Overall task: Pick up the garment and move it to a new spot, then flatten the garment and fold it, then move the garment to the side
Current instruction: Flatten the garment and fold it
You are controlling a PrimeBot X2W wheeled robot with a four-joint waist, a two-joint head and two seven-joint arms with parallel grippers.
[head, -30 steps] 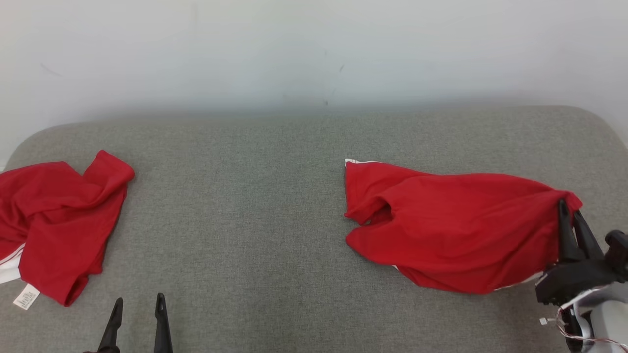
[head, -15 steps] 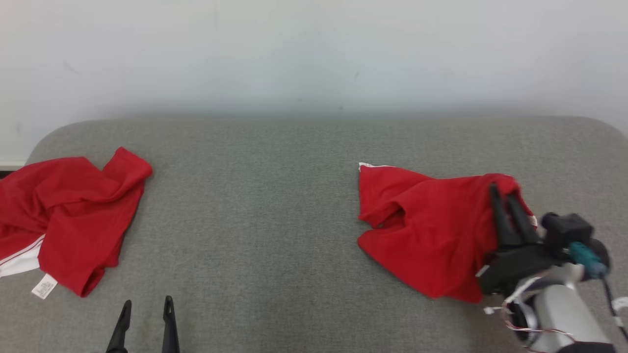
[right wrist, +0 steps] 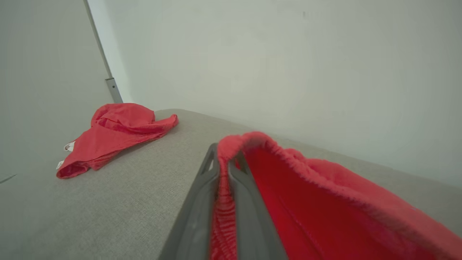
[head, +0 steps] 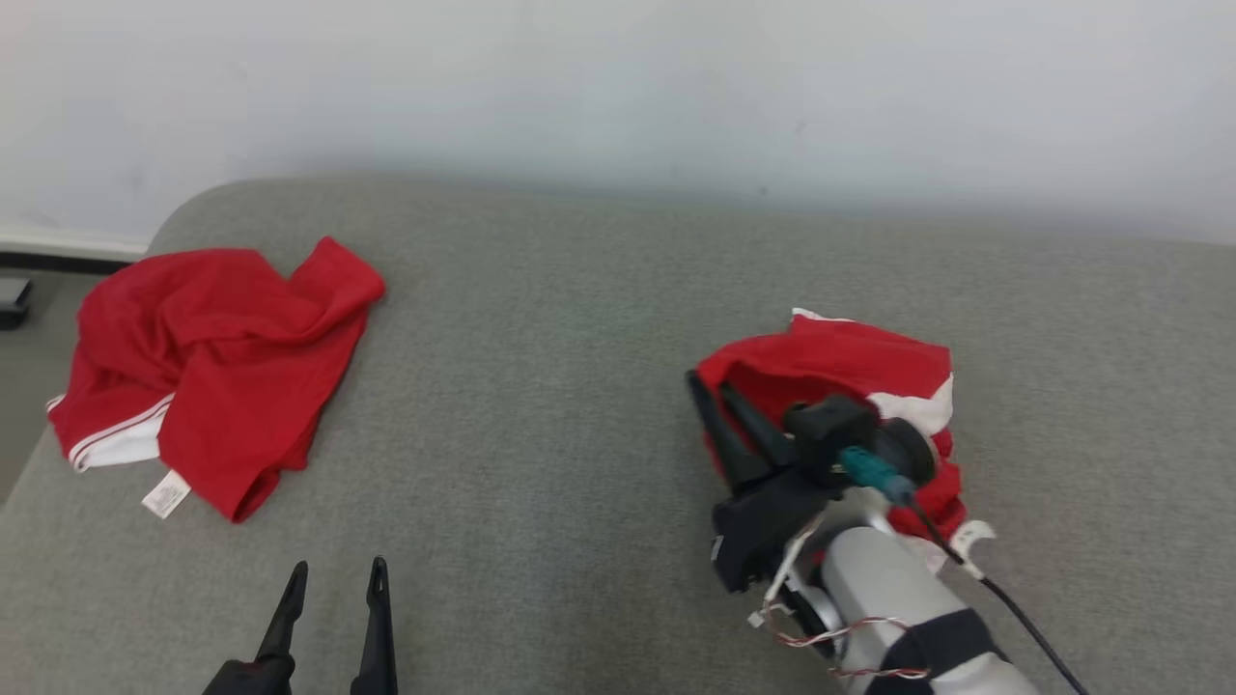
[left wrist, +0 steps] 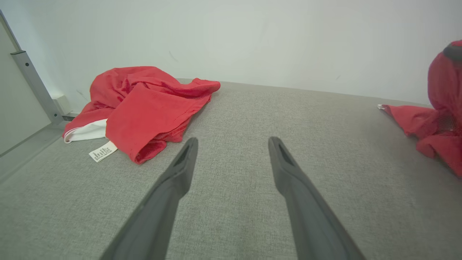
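Head view down over grey cushion (head: 579, 319); wrist views low, toward left-hand garment (head: 222, 357)

No text, brand, number or sign can be read anywhere. A small white label (head: 166, 494) is seen at the near edge of the crumpled red garment (head: 217, 357) lying at the left. In the left wrist view, several lines of dark print are made out on it, but they are too small and blurred to be deciphered.

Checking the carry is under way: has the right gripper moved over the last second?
Yes. The right gripper, shut on the held garment, has gone left, much nearer the other garment.
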